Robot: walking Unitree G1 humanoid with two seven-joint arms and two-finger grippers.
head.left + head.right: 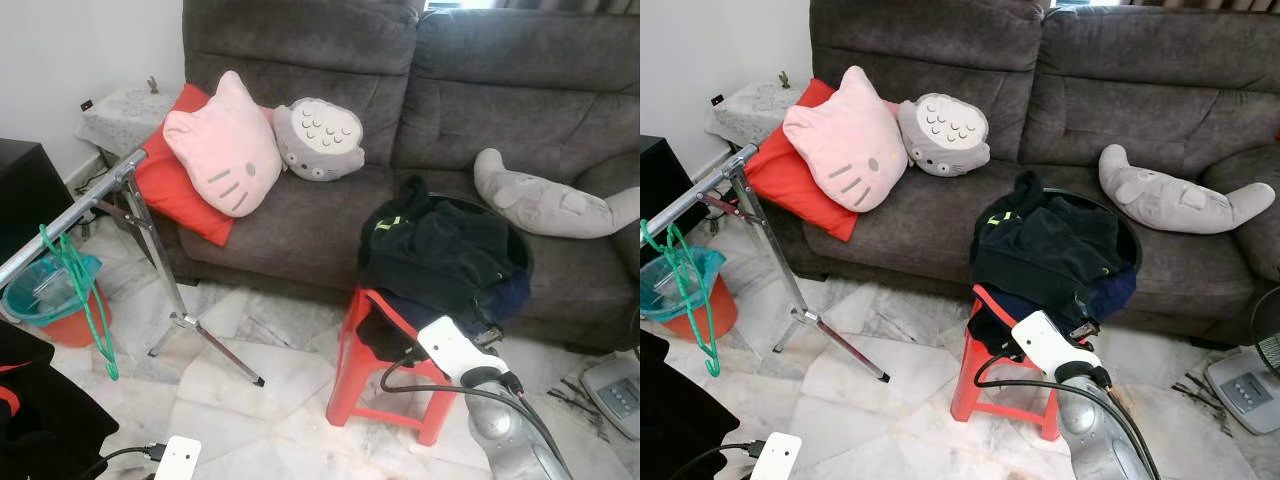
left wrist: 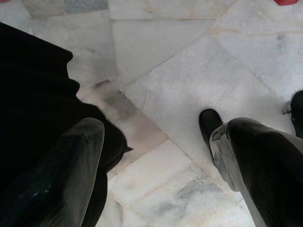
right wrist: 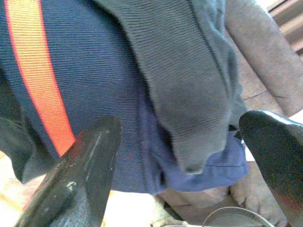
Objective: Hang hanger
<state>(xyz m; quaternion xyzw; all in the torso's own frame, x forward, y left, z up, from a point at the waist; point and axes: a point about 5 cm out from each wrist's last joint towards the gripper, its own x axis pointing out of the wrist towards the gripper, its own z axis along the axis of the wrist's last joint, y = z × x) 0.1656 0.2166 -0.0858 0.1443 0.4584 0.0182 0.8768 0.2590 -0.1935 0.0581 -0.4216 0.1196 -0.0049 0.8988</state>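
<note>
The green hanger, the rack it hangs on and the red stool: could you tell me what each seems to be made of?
Green hanger: probably plastic, thin with saturated colour. Rack: metal tubing, silvery with bright highlights. Red stool: likely moulded plastic, uniform colour, smooth legs, laundry piled on top.

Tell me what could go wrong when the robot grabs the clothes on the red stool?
The right gripper is open right at the pile of dark clothes. The clothes lie tangled and hang over the edge of the red stool, so it might pinch several pieces at once and drag the pile onto the floor.

The green hanger hangs near the end of the silver rail. A bump to the rack could slide it off.
</note>
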